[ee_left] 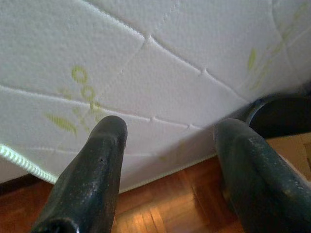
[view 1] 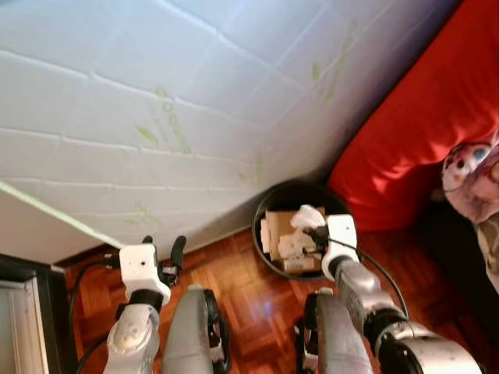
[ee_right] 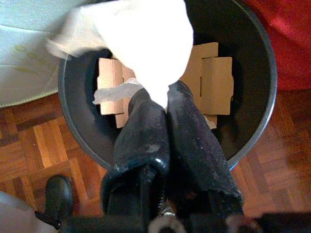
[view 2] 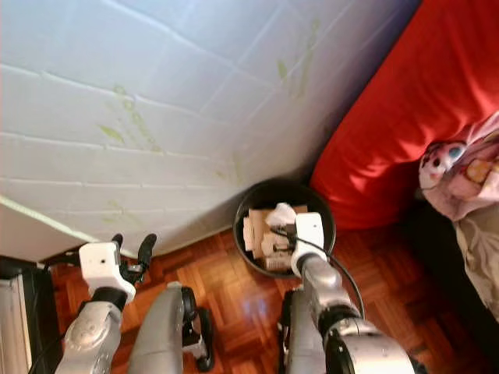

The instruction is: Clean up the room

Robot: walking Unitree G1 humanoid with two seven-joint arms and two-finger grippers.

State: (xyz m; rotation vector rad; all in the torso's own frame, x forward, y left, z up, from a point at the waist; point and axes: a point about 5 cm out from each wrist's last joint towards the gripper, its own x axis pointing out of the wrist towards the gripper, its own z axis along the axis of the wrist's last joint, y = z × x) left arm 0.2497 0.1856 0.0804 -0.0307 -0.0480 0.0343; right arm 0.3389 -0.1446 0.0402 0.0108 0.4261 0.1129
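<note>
A crumpled white tissue [ee_right: 146, 43] is pinched by its lower edge between the closed fingers of the right gripper [ee_right: 165, 104], held directly above the black waste bin [ee_right: 262, 116]. It is judged very light, soft and limp; a corner pinch suffices. Flattened cardboard [ee_right: 214, 82] lies inside the bin.

The left gripper [ee_left: 170, 160] hangs with fingers spread wide, empty, near the white quilted mattress [view 1: 156, 93].

Parquet floor [view 1: 249, 288]; a red cushion [view 1: 429, 117] beside the bin.

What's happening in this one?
The right gripper is shut on a white tissue, holding it over a black bin that already has cardboard in it. The bin stands on the wood floor between a white mattress and a red cushion. The left gripper is open beside the mattress.
</note>
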